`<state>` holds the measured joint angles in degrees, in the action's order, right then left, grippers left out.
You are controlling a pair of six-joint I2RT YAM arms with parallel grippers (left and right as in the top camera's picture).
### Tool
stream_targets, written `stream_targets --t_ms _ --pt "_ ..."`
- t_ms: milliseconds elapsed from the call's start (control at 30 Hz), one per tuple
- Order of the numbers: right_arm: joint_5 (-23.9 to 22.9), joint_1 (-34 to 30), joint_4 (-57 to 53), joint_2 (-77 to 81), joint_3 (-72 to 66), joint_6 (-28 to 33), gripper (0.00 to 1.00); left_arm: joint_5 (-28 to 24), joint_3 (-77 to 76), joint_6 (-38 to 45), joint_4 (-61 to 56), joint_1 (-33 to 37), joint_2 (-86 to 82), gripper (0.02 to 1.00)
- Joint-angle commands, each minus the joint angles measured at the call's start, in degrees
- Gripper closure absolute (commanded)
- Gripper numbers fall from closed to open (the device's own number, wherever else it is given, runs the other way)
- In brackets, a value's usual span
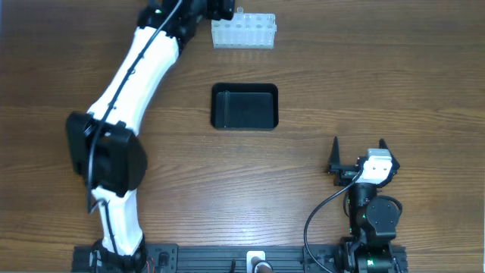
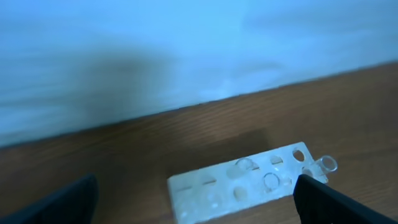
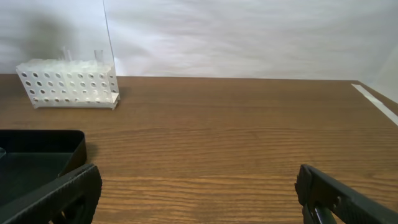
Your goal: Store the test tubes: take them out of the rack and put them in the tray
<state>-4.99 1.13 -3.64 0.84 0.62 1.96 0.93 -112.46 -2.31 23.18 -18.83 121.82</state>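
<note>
Poised for a pick with fingers of the left gripper [image 2: 196,180] released over the far test tube rack [image 1: 243,32]; next, lower and clench one test tube [image 2: 326,165].

white perforated rack [image 1: 243,34] with clear test tubes [image 3: 97,56] stands upright, apart from the black tray [image 1: 214,106].

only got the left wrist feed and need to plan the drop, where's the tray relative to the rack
Observer: In the top view the black tray sits apart from the rack, on the side nearer the robot, about level with the rack's middle.
Operator: is the right arm in the way
Observer: No. The right gripper is open, pulled back on the right, well clear of the tray.
Operator: how many tubes left in the rack
Observer: The right wrist view shows at least two tubes rising above the rack's top. I cannot tell if there are more.
</note>
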Motion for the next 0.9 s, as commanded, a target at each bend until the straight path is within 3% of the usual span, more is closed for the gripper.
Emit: stream_targets --t_ms 33,900 --pt "0.22 -0.39 -0.22 -0.57 -0.33 0.26 0.007 -5.46 0.33 5.6 -3.69 0.04 4.85 0.018" --pt "0.22 -0.39 -0.22 -0.57 -0.33 0.26 0.009 -5.64 0.31 6.21 -12.22 0.81 12.11 0.018"
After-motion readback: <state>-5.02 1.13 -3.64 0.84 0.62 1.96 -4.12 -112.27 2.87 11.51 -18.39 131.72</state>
